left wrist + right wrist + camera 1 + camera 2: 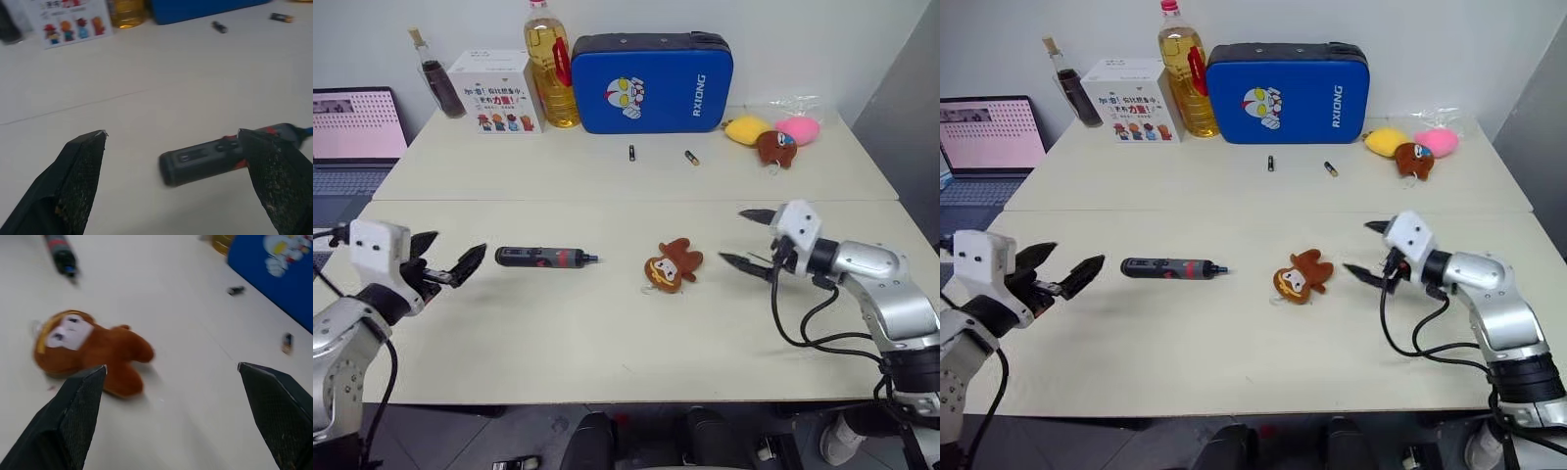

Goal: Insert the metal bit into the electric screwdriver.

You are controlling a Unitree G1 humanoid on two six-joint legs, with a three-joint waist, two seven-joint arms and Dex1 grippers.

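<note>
Clearly, several containers are lined up along the far edge of the counter (607,323): a plastic bottle (551,67) about two-thirds full of yellow oil, a slim glass bottle (438,78) of dark liquid, a white printed box (494,90) and a closed blue zip case (652,82) whose contents cannot be seen. A clear bag (791,106) lies at the far right, with a yellow plush (747,128), a pink plush (799,129) and a small brown plush (775,147) resting at it.

The left tool (446,258) is held low over the near left of the counter, pointing toward the butt end of the electric screwdriver (544,258) — its fingers are spread wide and nothing is gripped. The right tool (750,239) is held over the near right, aimed leftward, its fingers likewise spread wide and empty.

The electric screwdriver lies flat on the counter, just beyond the left tool, its narrow tip turned toward a brown monkey plush (672,264). That plush lies between the screwdriver and the right tool. Two short dark cylinders (631,152) (690,157) rest farther back, before the blue case. A laptop (354,125) is seen at the far left. The metal bit cannot be made out.
</note>
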